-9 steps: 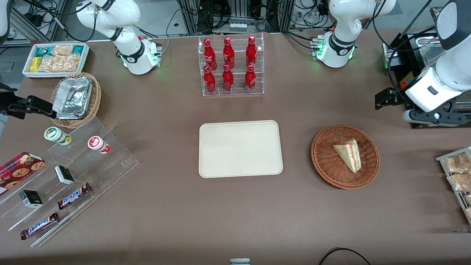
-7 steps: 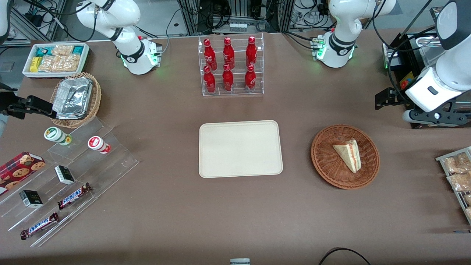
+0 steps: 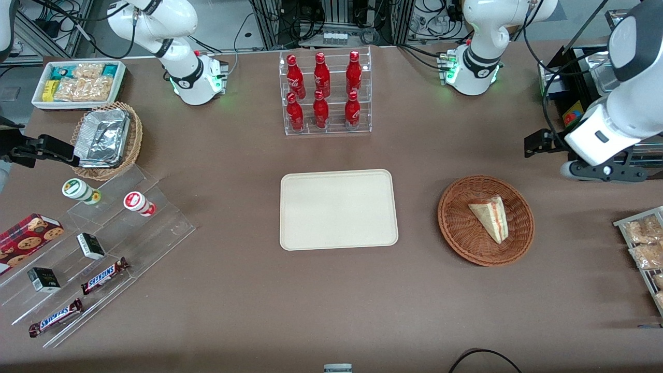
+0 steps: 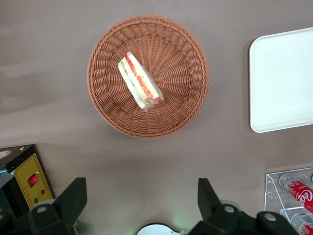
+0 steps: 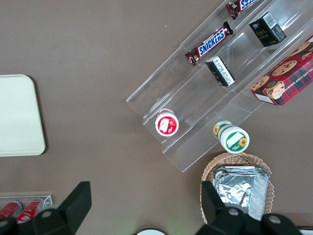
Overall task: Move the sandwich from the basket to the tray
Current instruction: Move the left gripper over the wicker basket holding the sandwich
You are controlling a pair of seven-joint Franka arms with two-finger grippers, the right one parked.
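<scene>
The sandwich [image 3: 491,217], a pale bread wedge with red and green filling, lies in the round reddish-brown basket [image 3: 456,228]. The left wrist view shows the sandwich [image 4: 139,87] lying flat in the basket [image 4: 193,98]. The cream tray [image 3: 339,209] sits at the table's middle with nothing on it, and its corner shows from the wrist [image 4: 283,81]. My left gripper [image 3: 603,171] hangs above the table toward the working arm's end, farther from the front camera than the basket and apart from it. It [image 4: 141,188] is open with nothing between its fingers.
A clear rack of red bottles [image 3: 326,93] stands farther back than the tray. A black box with a yellow panel [image 4: 29,183] sits near my gripper. Packaged snacks [image 3: 642,243] lie at the working arm's end. A candy stand [image 3: 103,243] and foil basket [image 3: 106,140] lie toward the parked arm's end.
My left arm and gripper have lowered slightly. The sandwich, basket and tray have not moved.
</scene>
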